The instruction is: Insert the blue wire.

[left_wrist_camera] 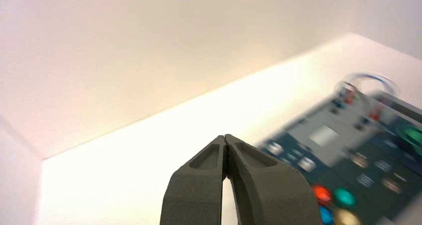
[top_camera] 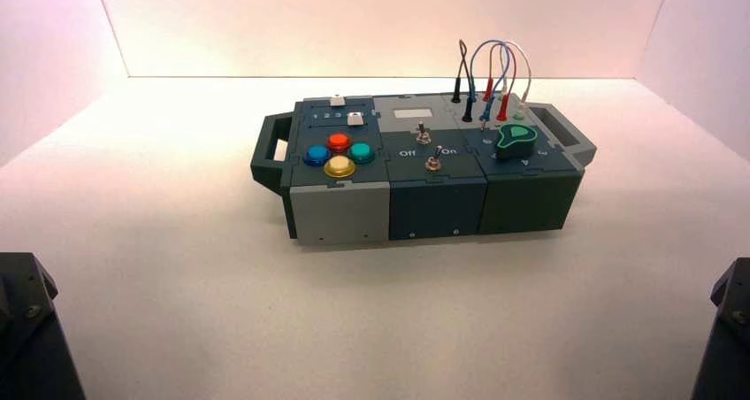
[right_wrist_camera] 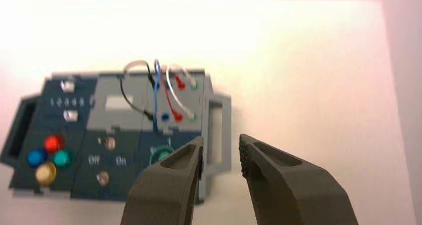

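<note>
Nearest, the dark left gripper (left_wrist_camera: 225,141) hangs with fingertips pressed together, and the dark right gripper (right_wrist_camera: 221,148) gapes empty, both short of the dark-blue and grey control box (top_camera: 340,212). Farther back, the thin pale-blue arching wire (top_camera: 489,48) stands at its far right corner.

Box (top_camera: 424,196) in dark teal-blue with a pale grey front block at its left and a pale grey panel at rear centre, on a white bench (top_camera: 265,311). Four round buttons: red (top_camera: 339,141), blue (top_camera: 316,155), green (top_camera: 361,151), yellow (top_camera: 340,166); the knob (top_camera: 516,139) is green. Wires: blue wire (top_camera: 488,68) pale blue with dark-blue plugs, beside red-plugged (top_camera: 502,108) and black-plugged (top_camera: 467,110) leads; white lettering "Off", "On".
</note>
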Controlling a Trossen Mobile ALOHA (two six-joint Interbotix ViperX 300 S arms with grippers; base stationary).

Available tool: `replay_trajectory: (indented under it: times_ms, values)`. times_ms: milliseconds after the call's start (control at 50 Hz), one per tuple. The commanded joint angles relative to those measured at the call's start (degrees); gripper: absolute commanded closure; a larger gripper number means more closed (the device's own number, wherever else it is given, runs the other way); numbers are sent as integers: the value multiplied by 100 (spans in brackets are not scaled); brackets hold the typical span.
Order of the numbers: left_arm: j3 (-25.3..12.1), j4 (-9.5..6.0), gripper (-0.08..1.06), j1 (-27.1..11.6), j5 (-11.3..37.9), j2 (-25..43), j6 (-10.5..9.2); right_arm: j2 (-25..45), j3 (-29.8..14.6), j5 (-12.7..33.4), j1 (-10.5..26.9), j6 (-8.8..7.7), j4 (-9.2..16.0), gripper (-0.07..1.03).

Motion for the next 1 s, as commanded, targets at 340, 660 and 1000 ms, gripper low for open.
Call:
replay_trajectory:
  times_ms: [340,660,1000]
  values:
    - [-633,-132,101,-431,949,747,-26,765,-545,554,598,-70,141,56]
    - [-712,-220,101,-448,1354,800,-35,1758,-879,861,1037,-149,193,57]
    - [-835,-387,101,-457,1767,1143,-44,2514,-1055,369,1230,-141,352,52]
